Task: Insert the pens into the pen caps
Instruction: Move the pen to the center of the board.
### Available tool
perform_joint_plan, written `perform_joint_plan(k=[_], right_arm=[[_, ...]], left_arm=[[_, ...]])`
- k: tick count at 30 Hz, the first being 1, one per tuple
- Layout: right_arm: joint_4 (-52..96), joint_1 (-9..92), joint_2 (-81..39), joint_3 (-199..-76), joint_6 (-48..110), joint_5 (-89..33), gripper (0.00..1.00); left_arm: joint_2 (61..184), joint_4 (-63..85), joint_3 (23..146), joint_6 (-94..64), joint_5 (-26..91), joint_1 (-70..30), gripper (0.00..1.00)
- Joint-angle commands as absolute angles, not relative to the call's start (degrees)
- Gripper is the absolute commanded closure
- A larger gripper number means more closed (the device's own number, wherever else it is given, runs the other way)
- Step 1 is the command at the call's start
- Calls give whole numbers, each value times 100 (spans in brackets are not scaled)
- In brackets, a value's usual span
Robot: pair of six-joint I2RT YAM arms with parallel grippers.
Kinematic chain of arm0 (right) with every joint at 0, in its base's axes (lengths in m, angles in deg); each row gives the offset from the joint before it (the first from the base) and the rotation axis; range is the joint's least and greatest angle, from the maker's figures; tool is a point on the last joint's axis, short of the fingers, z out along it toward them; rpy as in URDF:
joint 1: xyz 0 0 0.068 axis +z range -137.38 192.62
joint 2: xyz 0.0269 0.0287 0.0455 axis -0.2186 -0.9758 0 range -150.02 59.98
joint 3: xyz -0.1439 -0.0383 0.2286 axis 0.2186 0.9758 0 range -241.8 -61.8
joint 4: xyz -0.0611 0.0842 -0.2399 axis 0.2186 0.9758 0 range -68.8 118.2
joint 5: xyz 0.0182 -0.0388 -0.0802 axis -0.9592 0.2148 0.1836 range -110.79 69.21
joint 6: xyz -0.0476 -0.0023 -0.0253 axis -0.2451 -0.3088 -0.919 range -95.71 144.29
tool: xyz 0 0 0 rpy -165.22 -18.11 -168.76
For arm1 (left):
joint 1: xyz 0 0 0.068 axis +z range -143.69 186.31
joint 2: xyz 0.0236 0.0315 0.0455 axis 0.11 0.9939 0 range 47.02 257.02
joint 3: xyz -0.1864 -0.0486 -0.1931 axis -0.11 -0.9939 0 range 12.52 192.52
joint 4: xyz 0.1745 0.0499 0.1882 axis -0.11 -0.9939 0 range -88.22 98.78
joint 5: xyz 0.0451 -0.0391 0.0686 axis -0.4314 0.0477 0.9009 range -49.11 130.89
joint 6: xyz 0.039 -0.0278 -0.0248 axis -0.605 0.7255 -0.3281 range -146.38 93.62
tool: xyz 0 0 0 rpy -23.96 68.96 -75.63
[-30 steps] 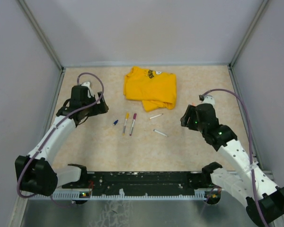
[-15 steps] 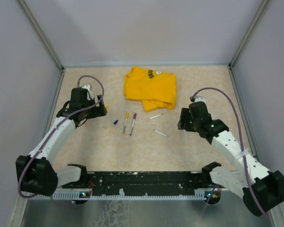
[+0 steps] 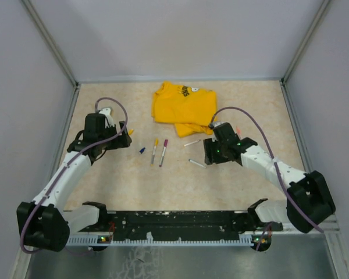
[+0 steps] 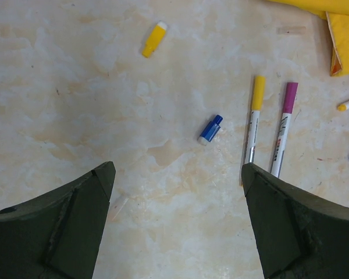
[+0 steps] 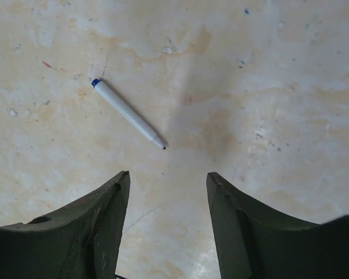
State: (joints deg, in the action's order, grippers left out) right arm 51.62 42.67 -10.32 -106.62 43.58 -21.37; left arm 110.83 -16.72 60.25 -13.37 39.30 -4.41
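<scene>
- The left pincer (image 4: 177,172) hangs over the worktop (image 4: 58,104) with its jaws spread wide and nothing held.
- A yellow cap (image 4: 153,39) lies loose ahead of it, and a blue cap (image 4: 209,129) lies nearer the pens.
- A yellow-capped pen (image 4: 253,119) and a magenta-capped pen (image 4: 283,129) lie side by side, nearly parallel.
- An uncapped yellow-tipped pen (image 3: 192,142) lies near the folded yellow T-shirt (image 3: 183,104).
- An uncapped blue-ended pen (image 5: 128,114) lies slantwise, just ahead of the right pincer (image 5: 167,177), which is open and empty.

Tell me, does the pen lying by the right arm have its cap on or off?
Off. The pen lies flat with its thin nib bare; a loose blue cap lies well apart from it.
</scene>
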Motion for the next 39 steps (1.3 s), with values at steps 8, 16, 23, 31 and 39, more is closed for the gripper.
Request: perform_joint_plan(k=[8, 16, 23, 31, 39], right_arm=[[4372, 4828, -2569, -11386, 2909, -2422, 44], [4376, 5031, -3070, -11611, 2343, -2507, 49], [4599, 5281, -3383, -11781, 2243, -2256, 59], [4860, 5323, -3415, -11832, 2227, -2257, 69], [5053, 5365, -3415, -11710, 2227, -2186, 69]], left_arm=[[10960, -1434, 5746, -1425, 3890, -406, 5], [10971, -1408, 5739, -1443, 3884, -406, 5], [10965, -1412, 5737, -1441, 3948, -406, 5], [10991, -1408, 5748, -1443, 3944, -408, 5], [11008, -1403, 5749, -1452, 3932, -406, 5]])
